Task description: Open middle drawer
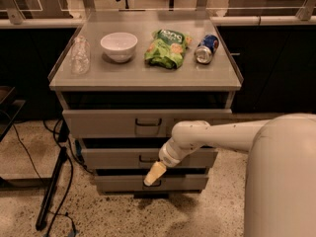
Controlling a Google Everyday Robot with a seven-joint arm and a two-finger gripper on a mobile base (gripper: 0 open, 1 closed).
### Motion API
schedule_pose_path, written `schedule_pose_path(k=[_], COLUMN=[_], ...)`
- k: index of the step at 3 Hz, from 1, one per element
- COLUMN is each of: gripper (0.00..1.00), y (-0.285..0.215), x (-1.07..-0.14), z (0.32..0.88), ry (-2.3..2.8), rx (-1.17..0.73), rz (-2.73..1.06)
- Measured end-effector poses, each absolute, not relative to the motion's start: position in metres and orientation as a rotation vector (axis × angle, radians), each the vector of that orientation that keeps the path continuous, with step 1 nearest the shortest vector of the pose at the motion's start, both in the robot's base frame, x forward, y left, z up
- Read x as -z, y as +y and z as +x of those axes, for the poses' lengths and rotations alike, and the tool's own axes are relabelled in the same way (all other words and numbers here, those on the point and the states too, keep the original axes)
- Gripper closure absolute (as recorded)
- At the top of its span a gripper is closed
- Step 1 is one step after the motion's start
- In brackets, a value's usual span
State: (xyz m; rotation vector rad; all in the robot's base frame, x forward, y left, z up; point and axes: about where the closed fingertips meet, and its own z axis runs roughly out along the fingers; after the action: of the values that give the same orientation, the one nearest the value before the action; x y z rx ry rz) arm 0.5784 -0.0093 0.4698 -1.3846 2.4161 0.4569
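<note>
readable text: none can be made out;
green bag (pixel 167 48): pale lettering near its top edge, too blurred to read; lies on the cabinet top (pixel 148 75);
blue can (pixel 207 49): on its side beside the bag; markings illegible;
gripper (pixel 154 174): low before the cabinet, just under the middle drawer (pixel 113 158), in front of the lowest drawer (pixel 118 182)
</note>
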Motion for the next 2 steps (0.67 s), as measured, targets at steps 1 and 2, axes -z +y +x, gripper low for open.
schedule_pose_path(k=[1,2], gripper=[0.00,0.00], y=[-0.0059,-0.0055], x=[-0.4583,-0.4557], z=[0.5956,0.5943], ry=[2.420,2.423], rx=[-0.468,-0.472], rz=[-1.356,-1.355])
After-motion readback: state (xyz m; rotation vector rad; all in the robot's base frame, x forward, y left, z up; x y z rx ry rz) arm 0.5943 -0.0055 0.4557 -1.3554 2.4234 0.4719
